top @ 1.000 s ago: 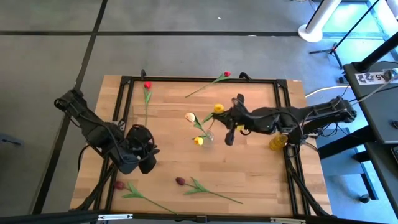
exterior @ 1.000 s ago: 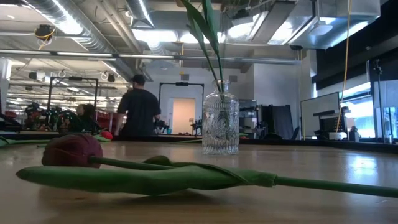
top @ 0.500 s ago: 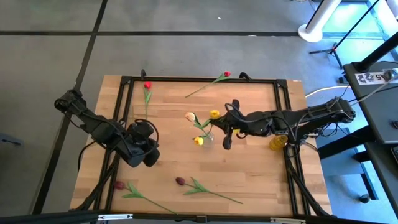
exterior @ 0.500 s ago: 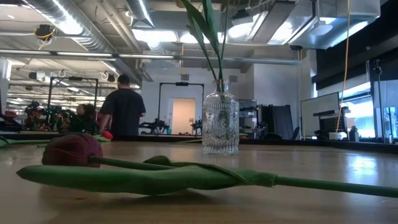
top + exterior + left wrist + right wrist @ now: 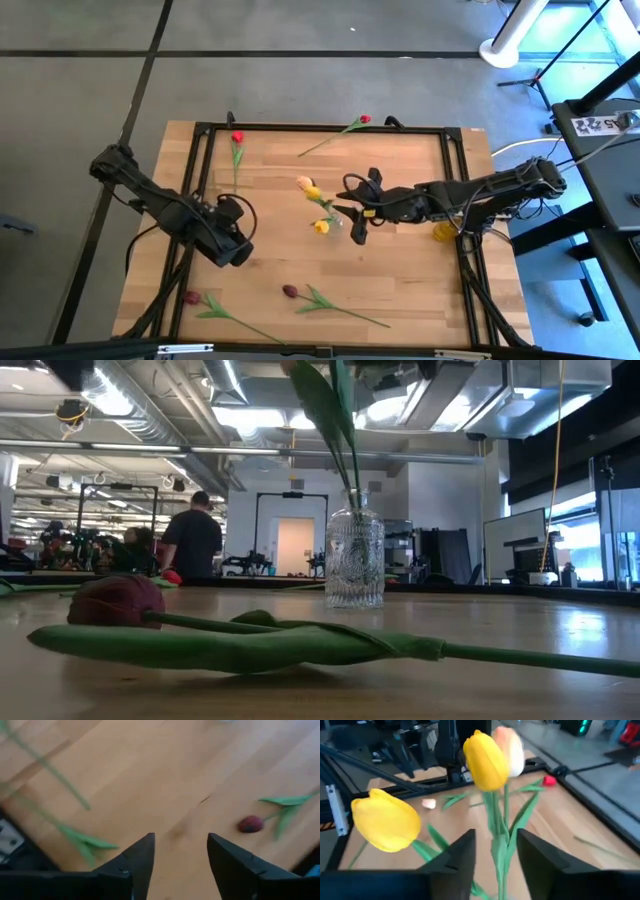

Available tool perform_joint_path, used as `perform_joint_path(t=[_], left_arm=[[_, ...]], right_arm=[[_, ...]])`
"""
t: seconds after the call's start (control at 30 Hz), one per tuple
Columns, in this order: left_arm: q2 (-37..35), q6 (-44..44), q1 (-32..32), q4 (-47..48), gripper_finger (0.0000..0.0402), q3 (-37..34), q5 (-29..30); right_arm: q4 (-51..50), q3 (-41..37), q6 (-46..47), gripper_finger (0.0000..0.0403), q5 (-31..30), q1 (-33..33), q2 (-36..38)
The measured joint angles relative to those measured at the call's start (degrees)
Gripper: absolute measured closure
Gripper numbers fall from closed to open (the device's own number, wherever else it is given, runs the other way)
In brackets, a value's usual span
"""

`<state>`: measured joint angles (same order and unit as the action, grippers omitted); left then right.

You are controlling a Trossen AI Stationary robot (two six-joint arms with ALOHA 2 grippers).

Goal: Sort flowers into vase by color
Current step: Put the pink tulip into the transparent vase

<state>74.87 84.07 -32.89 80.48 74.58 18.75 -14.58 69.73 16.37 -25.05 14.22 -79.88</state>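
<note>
Flowers (image 5: 318, 205) stand in unlabelled glass vase (image 5: 354, 560) beside right gripper (image 5: 358, 215).

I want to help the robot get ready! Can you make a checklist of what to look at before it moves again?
1. Glass vase upright: ok.
2. Yellow tulips and peach tulip in the vase: ok.
3. Right gripper fingers apart around the stems: ok.
4. Left gripper open and empty: ok.
5. Maroon tulip lying free ahead of the left gripper: ok.
6. Red tulips sorted: not ok, on the table.
</note>
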Motion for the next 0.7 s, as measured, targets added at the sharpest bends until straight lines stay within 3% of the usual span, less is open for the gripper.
perform_joint_path(t=[0.3, 0.47, 0.7], left_arm=[[-0.37, 7.84, 2.44, 5.18, 0.021, -10.3, -12.89], [-1.5, 11.76, 6.76, 6.07, 0.021, -16.62, -14.76], [-3.73, 10.12, 16.01, -4.21, 0.0215, -28.74, -21.13]], right_arm=[[-14.39, 6.9, 1.41, 0.0167, 4.7, 0.87, 2.68], [-19.18, 9.62, 1.39, 0.0165, 4.67, 0.92, 4.57], [-22.37, 9.91, 1.6, 0.0176, 3.14, 0.87, 6.52]])
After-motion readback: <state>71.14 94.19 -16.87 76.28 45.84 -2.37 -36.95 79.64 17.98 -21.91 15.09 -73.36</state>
